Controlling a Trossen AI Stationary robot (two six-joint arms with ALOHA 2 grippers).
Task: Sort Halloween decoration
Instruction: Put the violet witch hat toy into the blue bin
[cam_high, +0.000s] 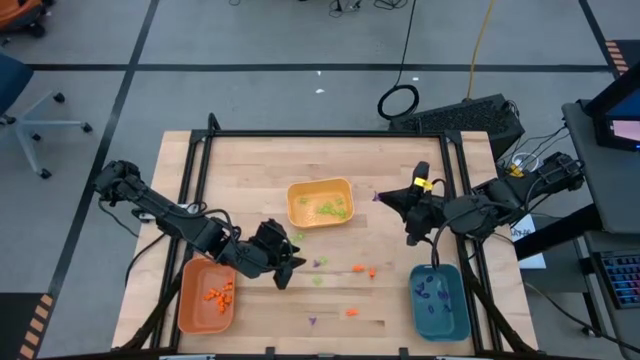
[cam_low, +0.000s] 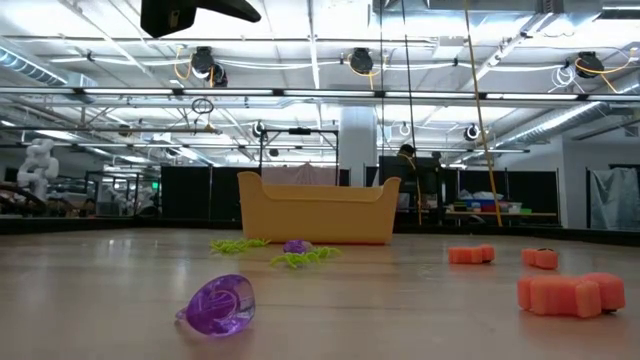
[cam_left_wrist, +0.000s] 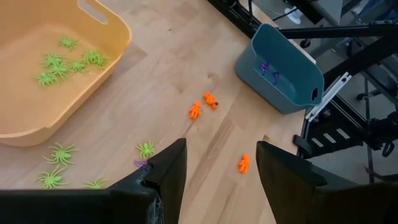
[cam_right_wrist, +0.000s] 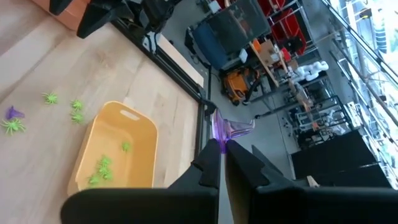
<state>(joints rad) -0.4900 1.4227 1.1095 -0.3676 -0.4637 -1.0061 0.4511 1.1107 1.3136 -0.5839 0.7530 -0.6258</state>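
Purple ring (cam_low: 217, 304) lies loose on the table; right gripper (cam_right_wrist: 221, 147) pinches a purple piece (cam_right_wrist: 229, 127) near the yellow tray (cam_high: 320, 203), next carry to teal tray (cam_high: 439, 300); left gripper (cam_left_wrist: 217, 171) parted, empty, above scattered orange pieces (cam_left_wrist: 202, 106).

Orange tray (cam_high: 192, 305): near side lies above the high view's lower edge. Teal tray (cam_high: 440, 325): near end stops short of the same edge; its purple pieces (cam_high: 431, 292) are too small to tell shape. Yellow tray (cam_left_wrist: 37, 134): cropped in the left wrist view; in the low view, its wall hides its contents. Loose purple piece (cam_high: 311, 321) near the surface's near edge: form unreadable from above. Right tool (cam_right_wrist: 222, 147): pinched purple piece (cam_right_wrist: 229, 128) is blurred.
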